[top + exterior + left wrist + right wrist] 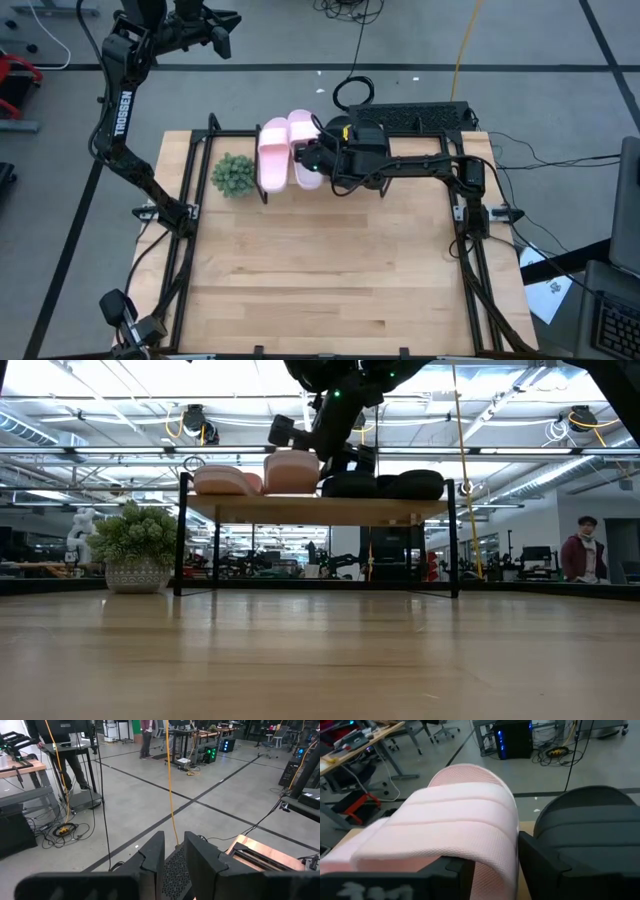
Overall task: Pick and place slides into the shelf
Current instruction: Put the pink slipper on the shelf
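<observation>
The shelf [320,508] stands along the table's far edge. Two light pink slides lie side by side on its left part, with two black slides [385,485] to their right. The first pink slide [272,152] rests on its sole on the plank. My right gripper [312,160] reaches in from the right and is shut on the second pink slide [303,140], next to a black slide [590,830]. My left gripper [218,32] waits raised beyond the table's far left corner, its fingers [155,855] slightly apart and holding nothing. My right gripper pinches the second pink slide by the side of its wide strap [495,845], the side nearest the black slides. One finger [455,870] sits under the strap inside the foot opening, the other [540,865] outside it. The slide's sole [292,488] is tilted on the shelf plank.
A small potted plant [233,175] stands on the table just near the shelf's left end. Black frame rails [185,250] run along the table's left and right sides. A black perforated panel lies beyond the shelf, and a person [583,550] stands far off in the room.
</observation>
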{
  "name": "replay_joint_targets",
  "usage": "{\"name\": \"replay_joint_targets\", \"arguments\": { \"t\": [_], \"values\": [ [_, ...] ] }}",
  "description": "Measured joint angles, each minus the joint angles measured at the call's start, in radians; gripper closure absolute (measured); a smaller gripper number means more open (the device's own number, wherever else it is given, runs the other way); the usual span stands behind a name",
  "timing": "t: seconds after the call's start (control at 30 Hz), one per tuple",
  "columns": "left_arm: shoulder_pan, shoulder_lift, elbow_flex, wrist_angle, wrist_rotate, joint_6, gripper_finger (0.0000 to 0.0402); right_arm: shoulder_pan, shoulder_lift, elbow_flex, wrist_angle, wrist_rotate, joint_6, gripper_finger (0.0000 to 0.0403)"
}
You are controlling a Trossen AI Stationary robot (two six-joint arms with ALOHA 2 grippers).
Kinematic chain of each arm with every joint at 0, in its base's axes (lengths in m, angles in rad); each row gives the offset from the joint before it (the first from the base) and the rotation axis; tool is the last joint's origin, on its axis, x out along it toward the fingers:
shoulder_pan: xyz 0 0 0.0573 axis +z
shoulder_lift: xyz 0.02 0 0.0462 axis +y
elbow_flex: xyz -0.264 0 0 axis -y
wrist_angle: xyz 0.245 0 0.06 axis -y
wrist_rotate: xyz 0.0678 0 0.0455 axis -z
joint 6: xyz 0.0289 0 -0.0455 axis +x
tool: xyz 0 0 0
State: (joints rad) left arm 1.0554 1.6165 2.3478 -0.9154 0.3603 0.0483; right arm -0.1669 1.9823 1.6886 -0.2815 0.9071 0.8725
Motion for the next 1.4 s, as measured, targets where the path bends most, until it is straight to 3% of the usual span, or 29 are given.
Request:
{"name": "replay_joint_targets", "arguments": {
  "t": [0.63,0.93,1.4],
  "values": [
    [0.0,0.0,0.0,0.0,0.0,0.0,0.0327,-0.001,-0.009,0.0,-0.011,-0.082,-0.048,0.0266],
    [0.0,0.0,0.0,0.0,0.001,0.0,0.0327,-0.006,-0.056,-0.001,-0.038,-0.083,-0.058,0.0236],
    [-0.019,0.0,0.0,0.001,0.005,0.0,0.0327,-0.011,-0.056,-0.001,-0.008,-0.198,-0.032,0.0204]
  ]
}}
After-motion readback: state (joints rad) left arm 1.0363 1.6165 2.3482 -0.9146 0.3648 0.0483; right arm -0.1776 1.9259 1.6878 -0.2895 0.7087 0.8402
